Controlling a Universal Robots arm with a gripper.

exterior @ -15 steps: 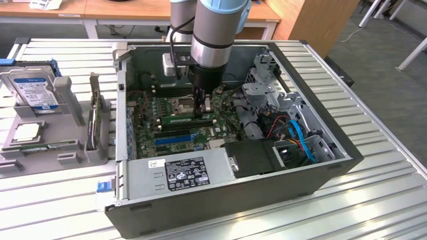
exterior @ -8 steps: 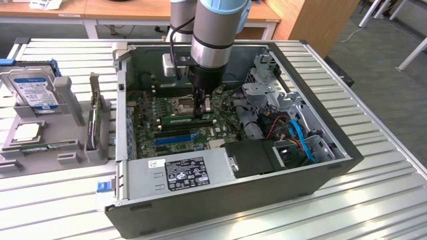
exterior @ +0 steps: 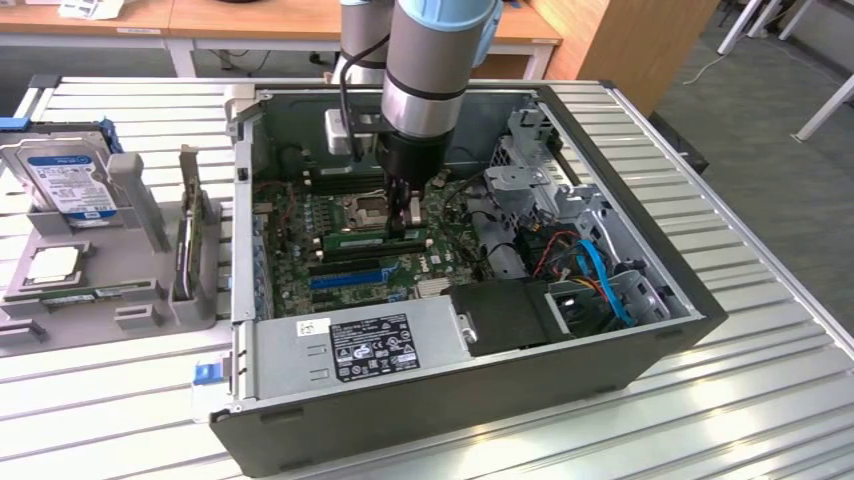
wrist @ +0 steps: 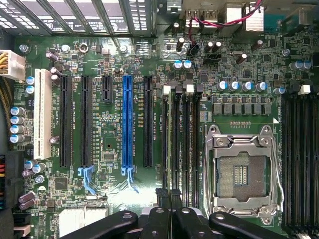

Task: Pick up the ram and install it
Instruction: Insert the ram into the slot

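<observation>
Table [exterior: 120, 400]: ribbed metal slats, pale and reflective, across the whole exterior view.

PC case [exterior: 534, 400]: dark grey sheet-metal box at centre frame, lying open. A boxy silver power supply [exterior: 360, 345] with a black-and-white label sits along its lower edge.

Arm [exterior: 424, 90]: smooth grey cylinder with a pale blue cap, coming down from the top centre into the case.

Motherboard [exterior: 300, 225] [wrist: 109, 124]: green, densely populated. It carries long black slots, one blue slot [wrist: 127, 119], and a square metal-framed CPU socket [wrist: 241, 172].

Grey plastic holder [exterior: 134, 200]: at the exterior view's left, beside the case. A silver hard drive [exterior: 67, 180] with a blue-white label stands in it.

The ram [exterior: 367, 241]: thin flat green stick standing on edge in a black memory slot, just below centre of the exterior view.

Gripper [exterior: 404, 222] [wrist: 169, 199]: black fingers [wrist: 160, 199] drawn in to a thin gap, pinching the ram's upper edge.
</observation>
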